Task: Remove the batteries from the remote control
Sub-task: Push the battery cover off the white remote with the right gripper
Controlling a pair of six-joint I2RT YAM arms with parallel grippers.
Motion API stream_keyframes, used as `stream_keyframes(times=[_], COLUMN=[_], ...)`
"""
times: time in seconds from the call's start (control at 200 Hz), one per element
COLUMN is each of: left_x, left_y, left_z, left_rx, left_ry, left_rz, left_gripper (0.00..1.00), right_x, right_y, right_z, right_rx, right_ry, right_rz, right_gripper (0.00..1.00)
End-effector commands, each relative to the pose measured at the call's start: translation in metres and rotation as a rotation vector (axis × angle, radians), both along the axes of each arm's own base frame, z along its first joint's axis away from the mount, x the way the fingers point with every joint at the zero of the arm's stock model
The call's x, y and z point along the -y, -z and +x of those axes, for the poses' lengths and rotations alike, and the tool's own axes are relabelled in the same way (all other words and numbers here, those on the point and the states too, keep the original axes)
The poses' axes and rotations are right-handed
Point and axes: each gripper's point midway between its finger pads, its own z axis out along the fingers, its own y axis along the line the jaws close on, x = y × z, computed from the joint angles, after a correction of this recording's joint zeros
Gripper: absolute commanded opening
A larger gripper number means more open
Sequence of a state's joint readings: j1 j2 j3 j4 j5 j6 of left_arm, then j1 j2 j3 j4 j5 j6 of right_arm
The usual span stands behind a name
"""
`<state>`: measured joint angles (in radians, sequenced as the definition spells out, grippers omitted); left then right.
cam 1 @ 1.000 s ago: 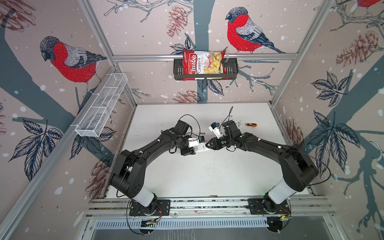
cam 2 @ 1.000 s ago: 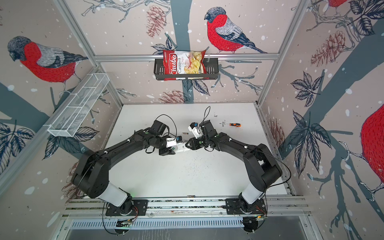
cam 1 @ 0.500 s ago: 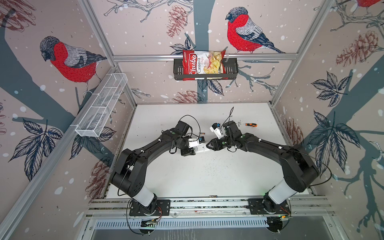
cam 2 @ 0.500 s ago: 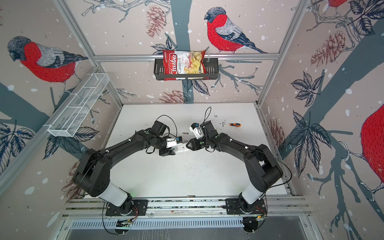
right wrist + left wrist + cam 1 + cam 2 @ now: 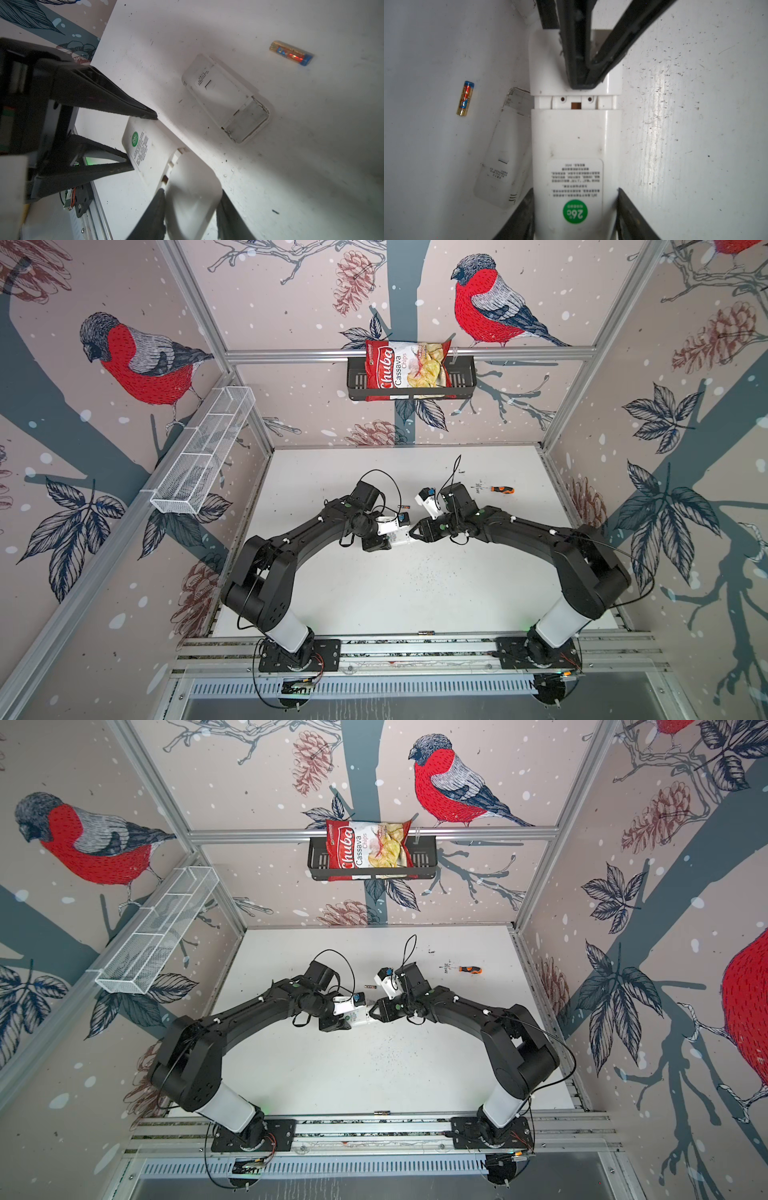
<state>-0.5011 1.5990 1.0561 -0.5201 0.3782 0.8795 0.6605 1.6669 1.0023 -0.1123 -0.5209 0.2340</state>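
A glossy cylindrical battery [image 5: 465, 98] is lying loose on the scuffed white surface [image 5: 695, 135] near the white plastic remote control [image 5: 575, 135], past a detached cover [image 5: 502, 158], while the left fingers [image 5: 629, 220] are clamping the remote's labelled end, the right fingers [image 5: 153, 220] are pinching its other end, and open surface is spreading around it.

obstacles: white cover [image 5: 502, 158] just beside remote [image 5: 575, 135] | battery [image 5: 465, 98] past it | free: bare table [image 5: 695, 145] along remote's other side
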Motion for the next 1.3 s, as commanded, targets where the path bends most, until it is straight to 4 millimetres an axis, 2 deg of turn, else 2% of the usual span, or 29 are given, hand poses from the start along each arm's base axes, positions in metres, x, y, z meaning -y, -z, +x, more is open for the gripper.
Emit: stream_keyframes(times=[0.0,0.335,0.851,1.291], left_x=[0.003,0.002,0.001,-0.008], left_y=[-0.003,-0.002,0.004,0.029], left_z=[0.001,0.001,-0.001,-0.013], left_rx=[0.0,-0.001,-0.017,-0.06], left_ry=[0.003,0.003,-0.001,0.003], left_rz=[-0.017,-0.008,0.002,0.058], left_gripper=[0.17,0.17,0.16,0.16], right_x=[-0.001,0.002,0.008,0.038], right_y=[-0.003,-0.014,-0.04,-0.022], right_z=[0.004,0.008,0.011,0.028], right_rx=[0.022,0.048,0.09,0.064], right_ry=[0.006,0.02,0.04,0.157], right_rz=[-0.007,-0.017,0.019,0.008], right_gripper=[0.35,0.21,0.17,0.18])
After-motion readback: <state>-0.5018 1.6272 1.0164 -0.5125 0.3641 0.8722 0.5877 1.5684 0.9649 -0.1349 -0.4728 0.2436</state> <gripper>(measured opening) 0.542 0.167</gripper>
